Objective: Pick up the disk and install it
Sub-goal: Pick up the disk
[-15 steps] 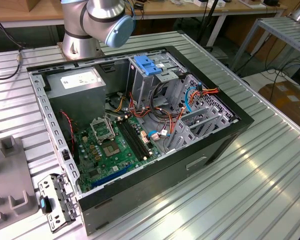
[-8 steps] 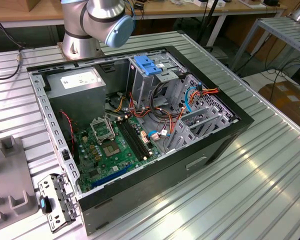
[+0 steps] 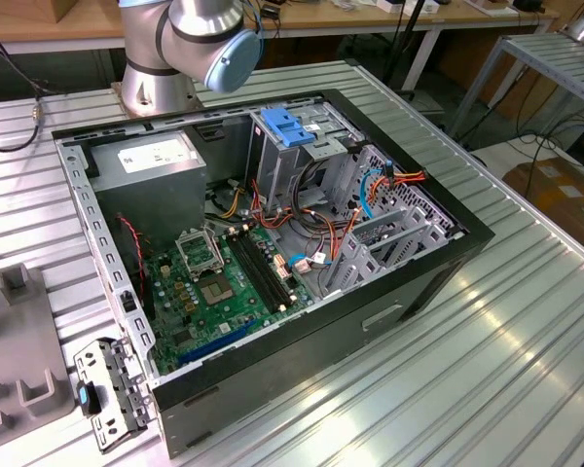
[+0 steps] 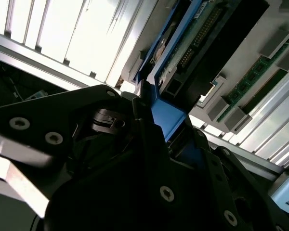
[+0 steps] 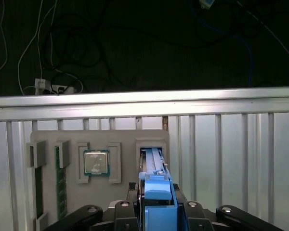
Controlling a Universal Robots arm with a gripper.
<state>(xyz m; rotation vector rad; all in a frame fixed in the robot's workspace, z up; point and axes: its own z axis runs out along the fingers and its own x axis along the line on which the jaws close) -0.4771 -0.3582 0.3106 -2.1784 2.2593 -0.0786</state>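
Gripper (image 5: 158, 208) clamps shut on the blue carrier (image 5: 157, 188) of the disk (image 5: 153, 163), which stands on edge in its slot in the grey tray (image 5: 62, 137), so a crooked pull could jam it or slip the plastic.

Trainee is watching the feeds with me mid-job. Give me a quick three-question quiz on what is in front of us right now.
1. Short answer: in the exterior view, what colour is the large circuit board on the floor of the open black computer case?
2. True or false: in the first wrist view, the gripper is closed on the silver-grey metal disk with blue plastic rails.
3. Multiple choice: the square processor chip lies in
A) the flat grey parts tray
B) a cardboard box
C) a blue bin

Key: 1 green; 2 true; 3 A.
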